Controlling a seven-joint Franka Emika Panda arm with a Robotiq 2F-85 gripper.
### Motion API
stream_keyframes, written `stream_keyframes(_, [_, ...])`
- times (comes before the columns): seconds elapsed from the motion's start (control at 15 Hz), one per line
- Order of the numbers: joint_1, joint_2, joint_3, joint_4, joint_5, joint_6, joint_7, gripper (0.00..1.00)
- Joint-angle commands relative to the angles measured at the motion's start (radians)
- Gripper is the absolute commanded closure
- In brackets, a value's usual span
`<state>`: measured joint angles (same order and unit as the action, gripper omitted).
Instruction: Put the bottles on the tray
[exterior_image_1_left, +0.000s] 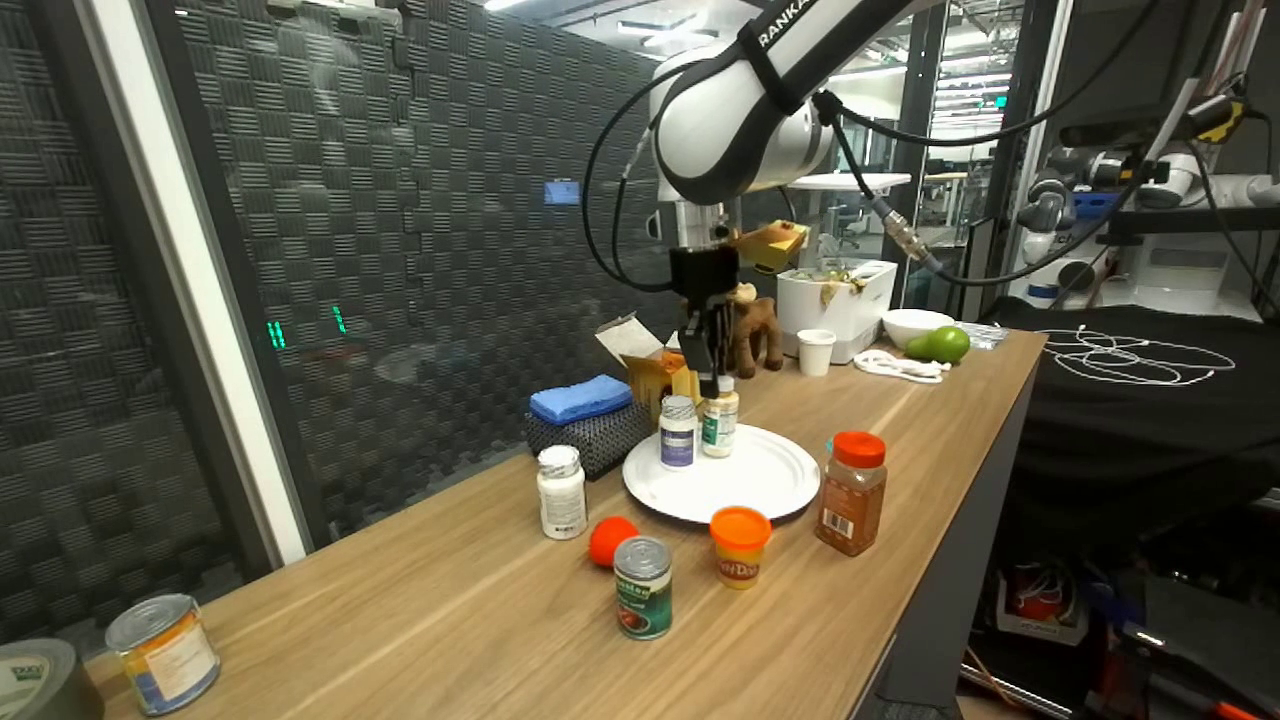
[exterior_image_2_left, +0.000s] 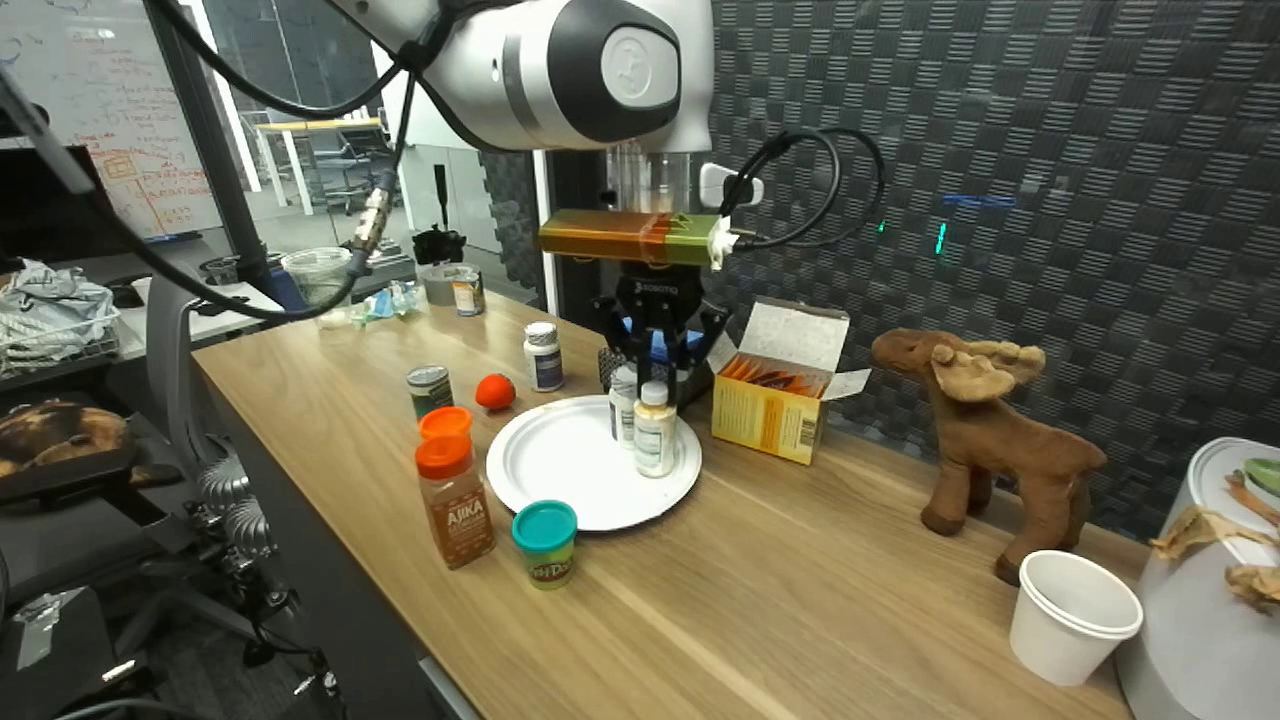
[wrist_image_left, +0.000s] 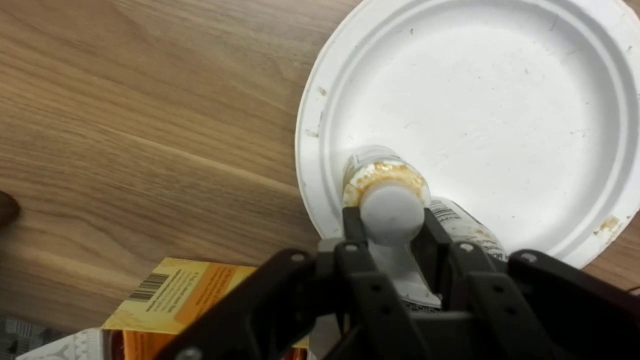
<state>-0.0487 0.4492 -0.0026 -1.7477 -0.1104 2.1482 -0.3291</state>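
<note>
in an exterior view: locate the gripper (exterior_image_1_left: 716, 383) above the round white plate (exterior_image_1_left: 752, 485), pointing down and clamped on the top of the green-labelled bottle (exterior_image_1_left: 719, 432). find this bottle roughly upright inside the plate rim; cannot tell from here whether resting on the surface. find the purple-labelled bottle (exterior_image_1_left: 677, 440) upright on the same plate, just beside the gripped bottle. off the plate, on the wooden table (exterior_image_1_left: 430, 600), find the white pill bottle (exterior_image_1_left: 562, 495) and the red-lidded spice jar (exterior_image_1_left: 853, 495), both upright, on different sides of the plate. see also the round red object (exterior_image_1_left: 611, 541) near the white pill bottle, and the blue cloth (exterior_image_1_left: 580, 398) lying on the black mesh box (exterior_image_1_left: 600, 440).

in an exterior view: find the yellow carton (exterior_image_2_left: 768, 422), with orange sachets (exterior_image_2_left: 765, 372) inside, standing on the table near the plate. confirm the same grip on the green-labelled bottle, here in front of the purple-labelled bottle. read "ajika" on the label of the red-lidded spice jar. see the plush moose (exterior_image_2_left: 1015, 440) and the white paper cup (exterior_image_2_left: 1065, 635) well apart from the plate.

wrist view: note the fingers (wrist_image_left: 434, 245) pressed to both sides of the white cap (wrist_image_left: 392, 212), with the gap filled by it. see the purple-labelled bottle just beside, partly hidden; cannot tell whether touching.
</note>
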Motion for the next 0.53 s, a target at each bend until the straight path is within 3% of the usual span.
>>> stream_keyframes(0.0, [-0.017,0.026,0.015,0.048,0.02,-0.01,-0.021,0.84])
stream_keyframes(0.13, [-0.015,0.029,0.015,0.054,0.014,-0.018,-0.025,0.82])
stream_keyframes(0.2, [-0.014,0.028,0.014,0.053,0.011,-0.016,-0.025,0.45])
stream_keyframes(0.27, [-0.013,0.019,0.015,0.048,0.009,-0.016,-0.026,0.45])
stream_keyframes(0.47, [-0.016,-0.014,0.019,0.025,0.018,-0.016,-0.037,0.24])
